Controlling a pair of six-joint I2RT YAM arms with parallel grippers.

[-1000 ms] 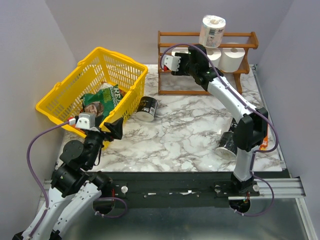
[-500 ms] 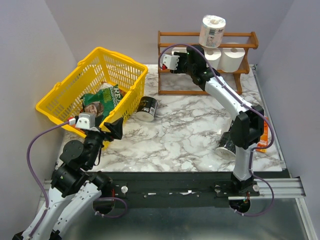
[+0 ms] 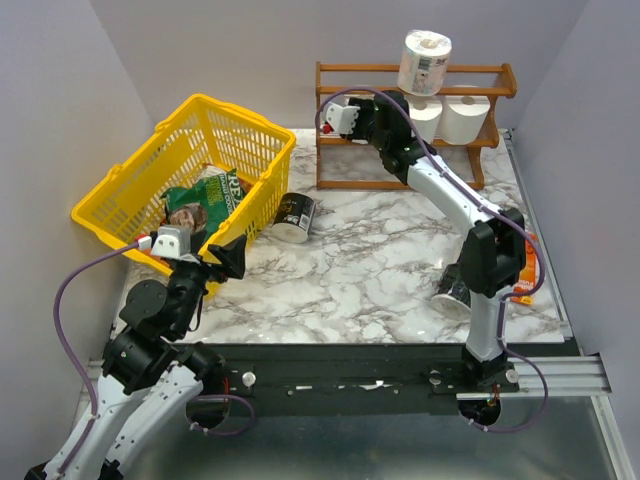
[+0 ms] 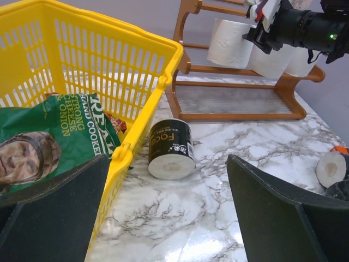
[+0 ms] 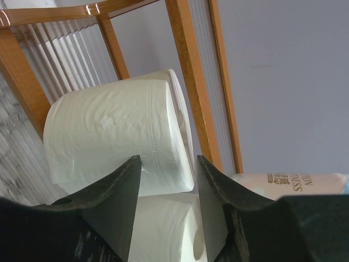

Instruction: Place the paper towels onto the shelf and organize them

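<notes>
The reddish-brown wooden shelf (image 3: 340, 180) stands at the back of the table. A wrapped paper towel roll (image 3: 425, 62) stands on its top rail. Two white rolls (image 3: 467, 117) sit on the middle tier. In the left wrist view a third roll (image 4: 232, 43) lies beside them. My right gripper (image 3: 393, 120) is at the middle tier. In the right wrist view it (image 5: 166, 159) is open, and the end of a white roll (image 5: 117, 136) shows just past its tips. My left gripper (image 4: 169, 218) is open and empty, raised beside the basket.
A yellow basket (image 3: 150, 160) at the left holds a green snack bag (image 3: 205, 200). A black wrapped cylinder (image 3: 295, 217) lies on the marble beside it. Another dark cylinder (image 3: 455, 290) lies under my right arm, next to an orange packet (image 3: 532, 270).
My right wrist has shifted slightly back and left along the shelf's middle tier. The left arm and the other objects have not moved.
</notes>
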